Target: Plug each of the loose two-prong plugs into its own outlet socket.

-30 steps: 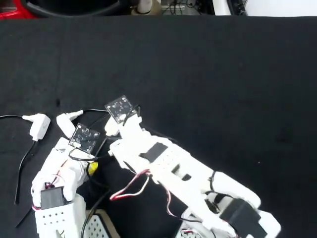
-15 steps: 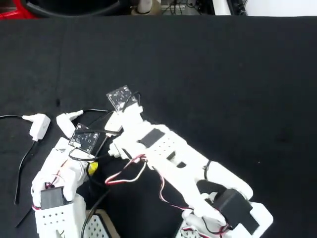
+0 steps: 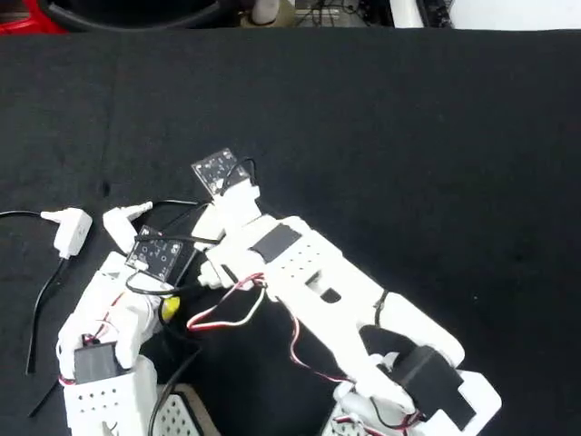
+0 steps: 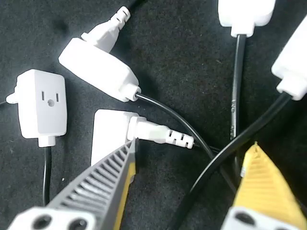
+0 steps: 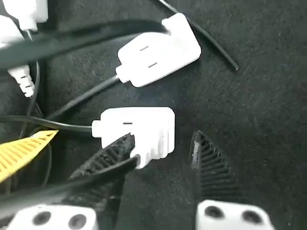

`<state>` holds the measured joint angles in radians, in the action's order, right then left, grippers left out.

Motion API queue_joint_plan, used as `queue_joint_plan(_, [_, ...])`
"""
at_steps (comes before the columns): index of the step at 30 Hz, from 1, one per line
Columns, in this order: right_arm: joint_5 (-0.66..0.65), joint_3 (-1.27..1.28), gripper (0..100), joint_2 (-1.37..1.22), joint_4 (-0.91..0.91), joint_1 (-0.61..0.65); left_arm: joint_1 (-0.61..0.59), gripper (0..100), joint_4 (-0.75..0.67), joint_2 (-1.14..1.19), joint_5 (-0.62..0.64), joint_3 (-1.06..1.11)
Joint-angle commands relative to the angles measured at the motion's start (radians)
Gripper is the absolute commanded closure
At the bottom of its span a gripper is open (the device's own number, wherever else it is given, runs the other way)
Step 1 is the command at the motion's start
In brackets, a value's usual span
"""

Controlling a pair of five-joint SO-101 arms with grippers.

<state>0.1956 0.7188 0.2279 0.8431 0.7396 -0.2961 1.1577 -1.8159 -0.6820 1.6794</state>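
A black table (image 3: 408, 136) holds a cluster of white outlet sockets (image 3: 71, 229) and plugs (image 4: 158, 135). Thin black cords (image 4: 234, 96) lie tangled among them.

A white cord end (image 4: 243, 12) and a second cord end (image 4: 293, 67) are being cut off by picture edges. The flat outlet (image 4: 108, 134) is being partly covered by the left gripper (image 4: 193, 146). Another white piece (image 5: 21, 9) is being clipped and blurred.

Left gripper (image 4: 193, 148): jaws apart, its grey fingertip at the white block's corner.
White block (image 4: 106, 139): a plug (image 4: 156, 135) sits in its end.
Outlet socket (image 4: 42, 106): face up, just beside the block.
Black cords (image 4: 235, 96): run between the fingers.
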Motion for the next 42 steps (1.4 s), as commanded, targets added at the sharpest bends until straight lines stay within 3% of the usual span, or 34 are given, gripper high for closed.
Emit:
queue_joint_plan(1, [0.003,-0.058,90.3,-0.007,0.000,-0.017,0.004,66,-0.018,-0.008,-0.006,0.015])
queue_joint_plan(4, [-0.011,-0.059,98.5,-0.007,0.000,-0.017,0.004,66,-0.017,-0.008,-0.006,0.015])
queue_joint_plan(27, [-0.020,-0.050,97.7,-0.134,-0.081,-0.046,0.004,66,-0.017,-0.008,-0.006,0.016])
queue_joint_plan(36, [-0.046,-0.047,66.8,0.058,0.072,-0.046,0.004,66,-0.017,-0.008,-0.006,0.016])
queue_joint_plan(42, [-0.044,-0.044,73.4,0.266,0.269,-0.048,0.004,66,-0.018,-0.008,-0.006,0.016])
